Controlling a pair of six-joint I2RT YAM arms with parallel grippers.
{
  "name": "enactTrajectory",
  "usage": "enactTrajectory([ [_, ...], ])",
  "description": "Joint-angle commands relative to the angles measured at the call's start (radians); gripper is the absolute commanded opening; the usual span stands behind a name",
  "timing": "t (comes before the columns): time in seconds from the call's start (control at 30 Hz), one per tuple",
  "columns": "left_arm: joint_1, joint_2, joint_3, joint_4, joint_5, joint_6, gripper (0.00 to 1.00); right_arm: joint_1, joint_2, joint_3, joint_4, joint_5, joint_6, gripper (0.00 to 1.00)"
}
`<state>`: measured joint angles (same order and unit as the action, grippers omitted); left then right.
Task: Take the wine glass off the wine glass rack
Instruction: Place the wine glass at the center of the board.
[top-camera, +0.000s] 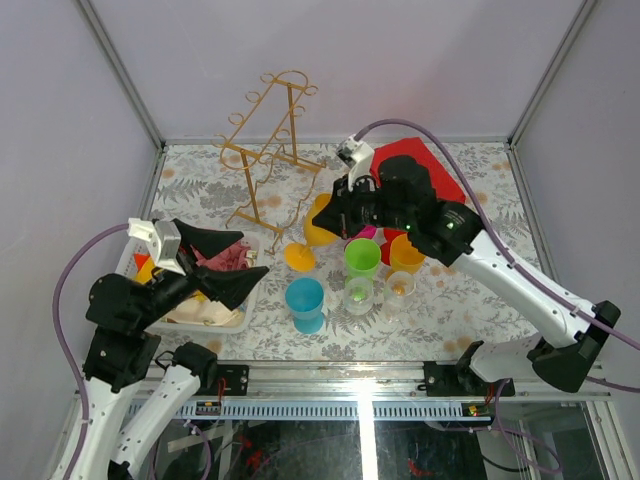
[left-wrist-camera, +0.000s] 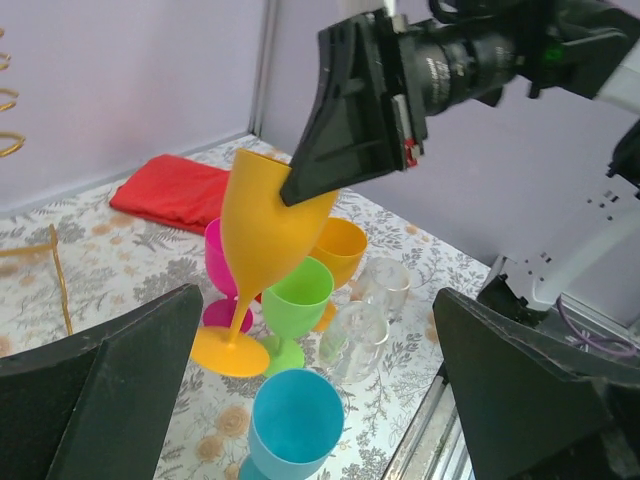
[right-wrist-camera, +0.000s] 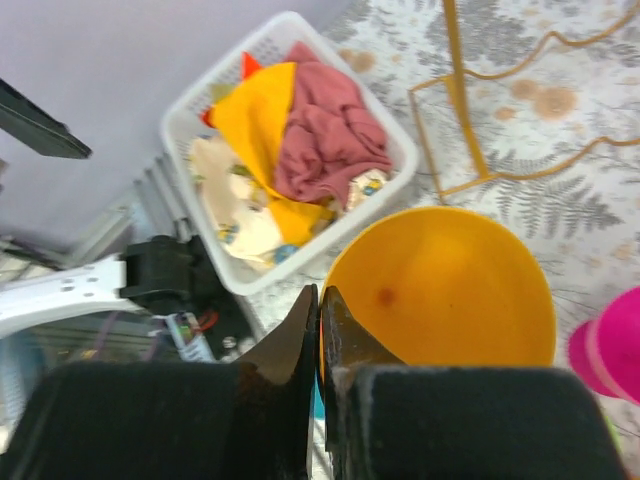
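My right pincer (left-wrist-camera: 293, 188) is clamped on the rim of the orange wine glass (left-wrist-camera: 268, 225), one finger inside the bowl and one outside. The glass hangs tilted near the middle of the worktop (top-camera: 200, 190), close beside the wine glass rack (top-camera: 262, 152), which stands toward the far edge. Its foot hangs clear of the surface.

My left pincer (top-camera: 255, 254) stands wide apart over the white basket (top-camera: 240, 320) of cloths at the left edge, holding nothing.

The pinch is thin and on the rim only, so I judge the glass could swing or slip. Its foot is just beside the pink glass (left-wrist-camera: 215, 255) and the green glass (left-wrist-camera: 297, 285), with the blue glass (left-wrist-camera: 295, 415) and two clear glasses (left-wrist-camera: 370, 315) near. A careless set-down could topple them.
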<state>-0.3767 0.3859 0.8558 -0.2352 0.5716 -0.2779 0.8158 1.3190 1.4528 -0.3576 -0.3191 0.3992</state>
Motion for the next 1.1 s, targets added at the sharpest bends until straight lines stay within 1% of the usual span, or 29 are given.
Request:
enactTrajectory([
  [0.0, 0.002, 0.045, 0.03, -0.054, -0.099, -0.038, 1.0, 0.072, 0.038, 0.076, -0.046, 0.31, -0.175, 0.0],
  [0.13, 0.002, 0.063, 0.035, -0.058, -0.105, -0.053, 1.0, 0.131, 0.113, 0.103, -0.07, 0.437, -0.273, 0.0],
  [0.23, 0.002, 0.061, 0.035, -0.059, -0.123, -0.049, 1.0, 0.141, 0.159, 0.112, -0.066, 0.454, -0.287, 0.0],
  [0.5, 0.002, 0.047, 0.058, -0.095, -0.189, -0.034, 1.0, 0.158, 0.266, 0.09, -0.05, 0.376, -0.275, 0.0],
  [0.73, 0.001, 0.042, 0.061, -0.104, -0.231, -0.032, 1.0, 0.157, 0.338, 0.046, -0.016, 0.317, -0.238, 0.02],
  [1.0, 0.001, 0.04, 0.066, -0.117, -0.246, -0.029, 1.0, 0.157, 0.387, 0.019, 0.008, 0.306, -0.211, 0.08],
  [1.07, 0.002, 0.04, 0.066, -0.12, -0.254, -0.027, 1.0, 0.157, 0.392, 0.019, 0.009, 0.303, -0.208, 0.12],
])
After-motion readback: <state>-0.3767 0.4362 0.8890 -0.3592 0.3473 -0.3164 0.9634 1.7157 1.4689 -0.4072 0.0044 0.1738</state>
